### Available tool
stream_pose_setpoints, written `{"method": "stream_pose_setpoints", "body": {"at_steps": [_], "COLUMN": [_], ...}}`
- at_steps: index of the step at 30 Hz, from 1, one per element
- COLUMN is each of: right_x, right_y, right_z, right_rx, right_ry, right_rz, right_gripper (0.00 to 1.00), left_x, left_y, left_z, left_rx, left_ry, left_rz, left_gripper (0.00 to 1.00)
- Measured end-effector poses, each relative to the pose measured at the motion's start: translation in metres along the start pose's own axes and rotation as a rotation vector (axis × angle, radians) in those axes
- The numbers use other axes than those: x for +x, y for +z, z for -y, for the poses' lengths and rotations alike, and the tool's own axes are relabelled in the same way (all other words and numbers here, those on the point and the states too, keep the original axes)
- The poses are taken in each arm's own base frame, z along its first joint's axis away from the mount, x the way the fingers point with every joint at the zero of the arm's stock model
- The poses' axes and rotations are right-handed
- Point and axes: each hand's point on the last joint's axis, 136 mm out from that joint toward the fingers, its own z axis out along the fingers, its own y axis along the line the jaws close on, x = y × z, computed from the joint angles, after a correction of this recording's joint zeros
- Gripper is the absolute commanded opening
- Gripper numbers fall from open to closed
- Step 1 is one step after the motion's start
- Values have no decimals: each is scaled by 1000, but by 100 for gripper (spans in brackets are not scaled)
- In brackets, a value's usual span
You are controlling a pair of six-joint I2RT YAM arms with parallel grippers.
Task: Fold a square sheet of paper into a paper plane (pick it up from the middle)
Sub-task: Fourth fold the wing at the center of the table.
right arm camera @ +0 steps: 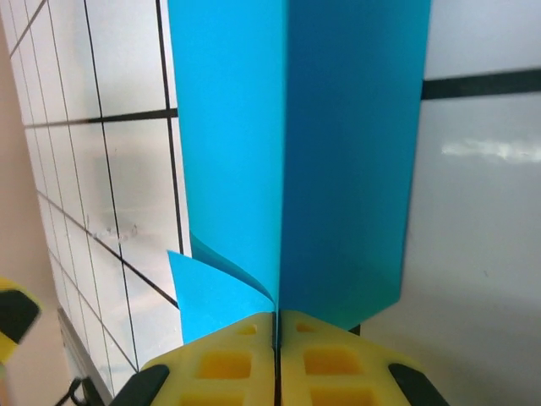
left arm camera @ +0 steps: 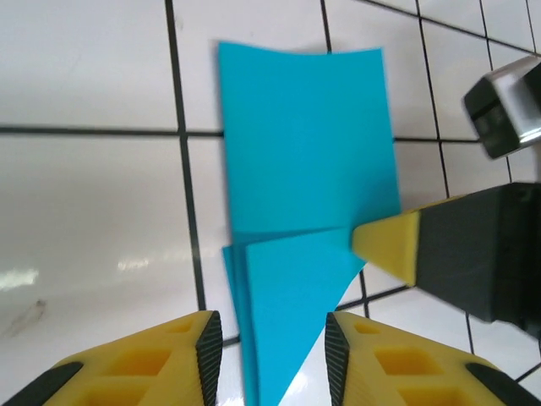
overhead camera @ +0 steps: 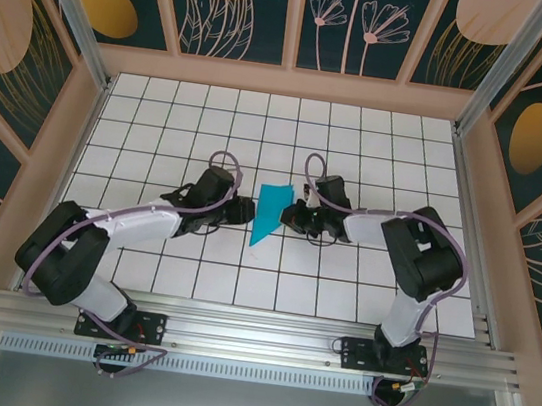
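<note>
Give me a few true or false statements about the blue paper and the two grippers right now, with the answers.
1. The right gripper is shut on the teal paper. True.
2. The left gripper is clamped tight on the paper. False: its fingers stand apart, with nothing between them.
3. The paper is a flat, unfolded square. False: it is folded, with a long crease and a pointed end.
4. The paper sits between the two grippers, over the white gridded table. True.
</note>
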Motion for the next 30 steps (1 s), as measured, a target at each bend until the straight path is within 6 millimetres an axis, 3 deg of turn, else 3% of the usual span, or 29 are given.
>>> {"method": "stream_pose_setpoints", "body": {"at_steps": [5, 10, 20, 25, 30], "right_x": [23, 44, 33, 24, 25], "right_y": [-8, -18, -19, -20, -15], "right_z": [-3, -2, -6, -20, -17], "right_rx": [49, 76, 83, 61, 72], "right_ry": [46, 114, 159, 149, 155], "right_rz": [52, 100, 146, 159, 147], "right_gripper": [8, 8, 9, 9, 9], "left_x": [25, 33, 49, 58, 74], "left_y": [-6, -14, -14, -12, 0], "left_z": [-6, 4, 25, 29, 28], "left_rx": [16, 57, 72, 75, 40], "left_ry": [20, 61, 159, 199, 278], "left_rz": [-21, -4, 0, -5, -37], "left_gripper": [41, 42, 42, 44, 43]}}
